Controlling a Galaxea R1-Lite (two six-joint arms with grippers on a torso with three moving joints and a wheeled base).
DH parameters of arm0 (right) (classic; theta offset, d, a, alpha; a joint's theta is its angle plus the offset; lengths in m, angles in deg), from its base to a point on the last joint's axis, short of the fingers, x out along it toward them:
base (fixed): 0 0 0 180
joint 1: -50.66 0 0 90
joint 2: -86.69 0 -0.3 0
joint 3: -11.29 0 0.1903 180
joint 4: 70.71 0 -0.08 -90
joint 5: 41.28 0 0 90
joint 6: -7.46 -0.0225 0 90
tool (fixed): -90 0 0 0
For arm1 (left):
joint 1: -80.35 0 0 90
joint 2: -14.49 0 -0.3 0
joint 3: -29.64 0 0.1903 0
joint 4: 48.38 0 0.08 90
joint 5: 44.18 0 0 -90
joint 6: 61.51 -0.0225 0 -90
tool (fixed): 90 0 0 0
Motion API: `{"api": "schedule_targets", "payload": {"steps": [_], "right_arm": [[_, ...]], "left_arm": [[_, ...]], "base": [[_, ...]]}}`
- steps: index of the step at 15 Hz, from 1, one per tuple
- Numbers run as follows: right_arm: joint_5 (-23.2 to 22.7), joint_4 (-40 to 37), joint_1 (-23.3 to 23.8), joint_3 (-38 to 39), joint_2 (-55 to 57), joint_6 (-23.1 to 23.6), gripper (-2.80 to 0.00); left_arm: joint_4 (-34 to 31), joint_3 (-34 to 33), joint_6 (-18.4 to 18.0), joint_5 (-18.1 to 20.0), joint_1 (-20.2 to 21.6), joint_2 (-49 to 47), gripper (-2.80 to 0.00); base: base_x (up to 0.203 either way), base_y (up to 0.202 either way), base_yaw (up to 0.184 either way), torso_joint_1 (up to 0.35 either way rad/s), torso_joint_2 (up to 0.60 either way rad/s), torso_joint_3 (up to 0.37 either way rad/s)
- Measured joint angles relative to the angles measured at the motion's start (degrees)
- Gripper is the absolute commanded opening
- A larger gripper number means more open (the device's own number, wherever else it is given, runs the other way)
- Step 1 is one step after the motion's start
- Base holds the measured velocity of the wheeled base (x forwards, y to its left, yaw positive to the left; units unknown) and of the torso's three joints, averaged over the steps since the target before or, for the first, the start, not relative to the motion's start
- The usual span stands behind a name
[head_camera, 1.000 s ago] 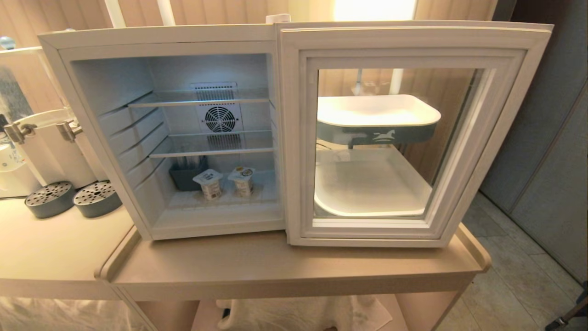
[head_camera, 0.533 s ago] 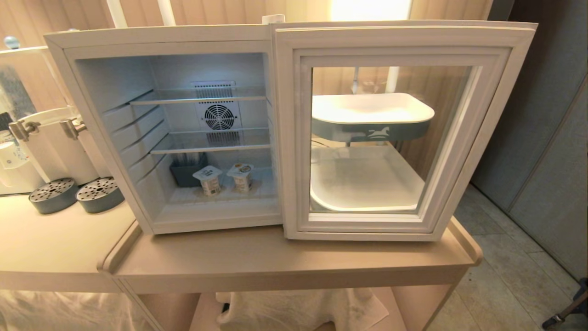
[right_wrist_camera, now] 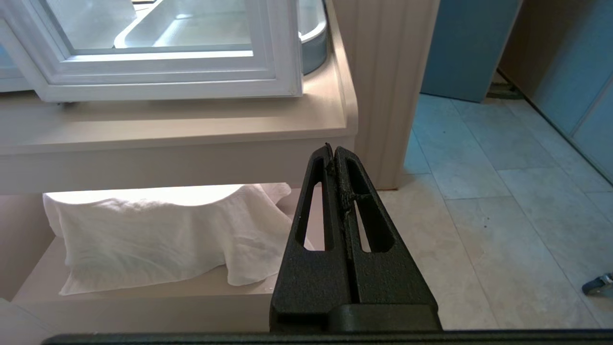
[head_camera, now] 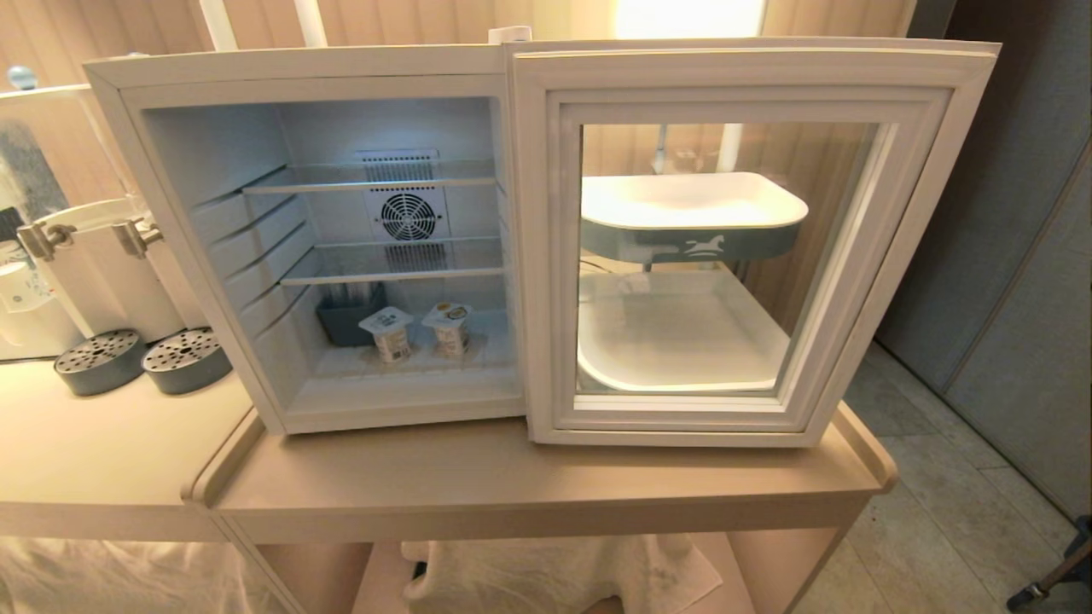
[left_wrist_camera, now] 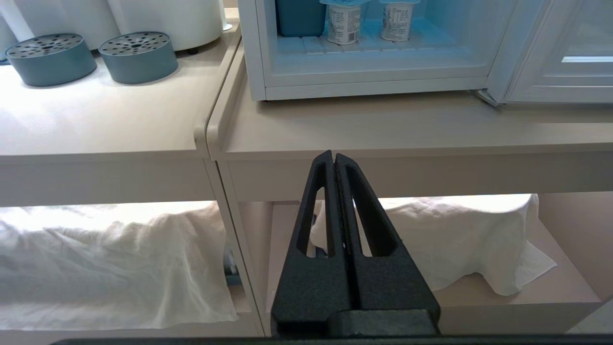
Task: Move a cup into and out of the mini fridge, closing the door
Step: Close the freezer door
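Note:
The white mini fridge stands on a beige table with its door swung wide open to the right. On the fridge floor two small foil-lidded cups stand side by side, and both cups also show in the left wrist view. Neither arm shows in the head view. My left gripper is shut and empty, low in front of the table edge below the fridge. My right gripper is shut and empty, low near the table's right corner below the door.
A dark grey box sits behind the cups. Left of the fridge are white dispensers with two round grey drip trays. A white tray stand shows through the door glass. White cloth lies under the table.
The whole head picture has shifted slightly, with the fridge a little smaller and slightly higher, so the camera moved. Nothing in the scene has moved.

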Motion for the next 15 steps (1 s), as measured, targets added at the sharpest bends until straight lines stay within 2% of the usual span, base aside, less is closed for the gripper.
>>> {"api": "schedule_targets", "payload": {"steps": [6,12,13,15], "right_arm": [[0.13,0.07,0.00,-0.02,0.07,-0.25,-2.80],[0.44,0.11,0.00,-0.12,0.07,-2.90,-2.80],[0.52,0.08,0.00,-0.84,0.07,-3.47,-2.80],[0.05,-1.22,0.00,-7.30,0.07,-6.08,-2.80]], "left_arm": [[0.02,0.00,0.09,0.00,-0.02,0.00,-2.80],[0.02,0.00,0.10,0.00,-0.02,0.00,-2.80],[0.02,0.00,0.10,0.00,-0.02,0.00,-2.80],[0.02,0.00,0.10,-0.02,-0.02,0.00,-2.80]], "base": [[0.000,0.000,0.000,0.000,0.00,0.000],[0.000,0.000,0.000,0.000,0.00,0.000],[0.000,0.000,0.000,0.000,0.00,0.000],[0.000,0.000,0.000,0.000,0.00,0.000]]}}
